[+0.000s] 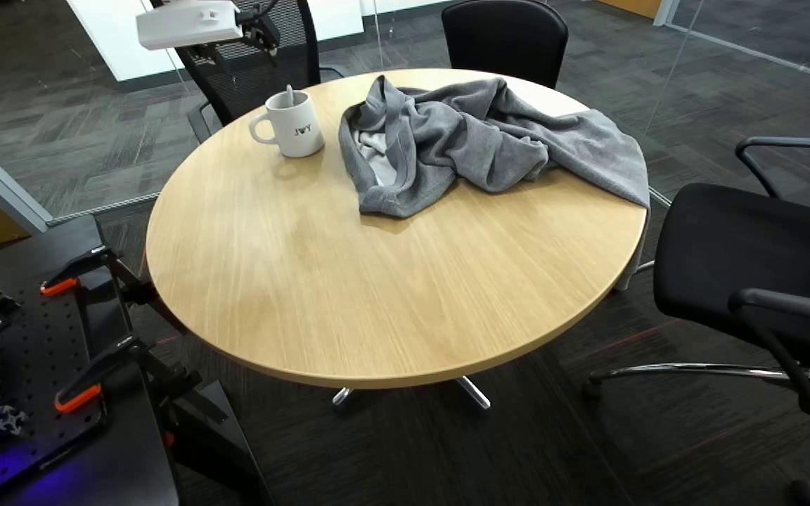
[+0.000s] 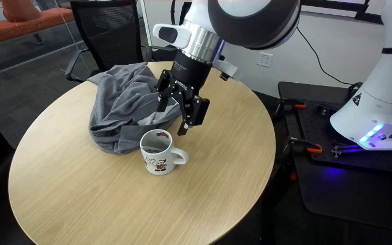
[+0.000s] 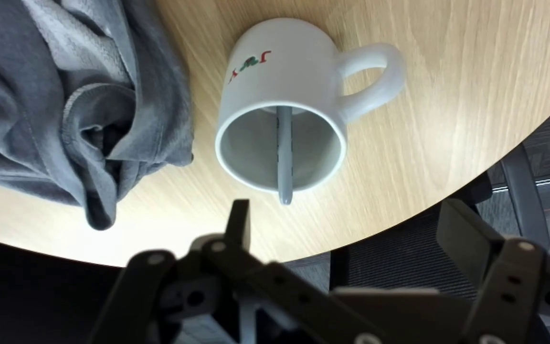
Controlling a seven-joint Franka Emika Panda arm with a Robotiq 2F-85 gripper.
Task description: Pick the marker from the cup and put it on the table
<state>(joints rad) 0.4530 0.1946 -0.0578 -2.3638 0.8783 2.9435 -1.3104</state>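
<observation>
Wrist view: marker (image 3: 284,155), judged light and stiff, projects from cup (image 3: 289,79) at six o'clock, best gripped there; gripper (image 3: 345,220) empty, jaws wide.

Pale glare across the table (image 3: 408,153).

In an exterior view, a rumpled gray cloth (image 1: 472,144) on the counter (image 1: 377,295) drapes over its right edge, near an office chair (image 1: 763,253); a mesh-backed chair (image 1: 257,84) and a solid-backed chair (image 1: 507,35) stand by the far edge. In an exterior view, a wall outlet (image 2: 265,59) and an orange bench (image 2: 43,24) show beyond the counter's edges.
</observation>
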